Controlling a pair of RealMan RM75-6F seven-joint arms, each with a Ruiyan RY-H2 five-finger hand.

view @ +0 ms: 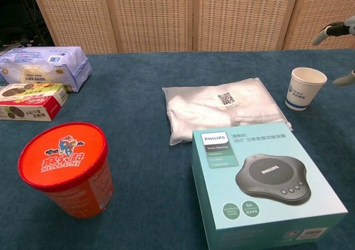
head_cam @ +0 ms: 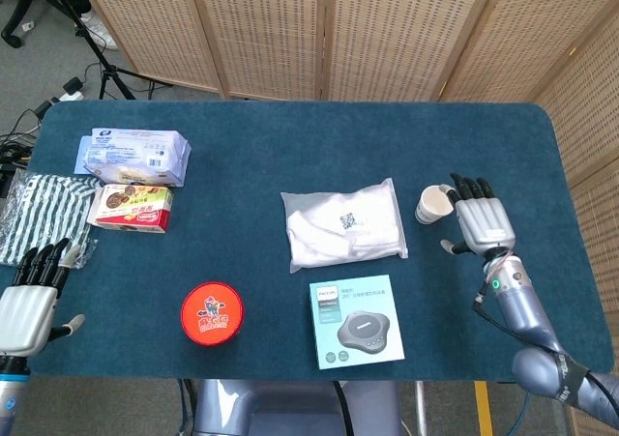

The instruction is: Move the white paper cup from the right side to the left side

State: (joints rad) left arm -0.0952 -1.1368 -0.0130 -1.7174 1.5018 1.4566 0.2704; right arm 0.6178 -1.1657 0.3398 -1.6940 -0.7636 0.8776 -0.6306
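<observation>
At the far left edge of the dark teal cloth-covered desk (head_cam: 290,146), the left robot hand (head_cam: 27,301) is seen parked, released, with fingers apart and nothing in it, just beside a striped black-and-white bag (head_cam: 34,214). It is judged to be kept there as the receiving side, out of the way. Next come a pale blue plastic pack of wipes (head_cam: 133,156), a red and green cardboard snack box (head_cam: 132,207) and, nearer the front, a round red-lidded tub (head_cam: 211,311); these take up part of the left half, so a bare patch between them will likely be needed for setting down. In the middle a clear plastic bag of white cloth (head_cam: 345,225) is laid flat, with a teal cardboard speakerphone box (head_cam: 356,322) in front of it. To the right, the white paper cup (head_cam: 434,204) is stood upright with its mouth open, still on the right side. The right robot hand (head_cam: 475,218) is held just beside it, fingers extended and spread (only fingertips show in the chest view), grasping nothing; whether the cup is touched cannot be told.
</observation>
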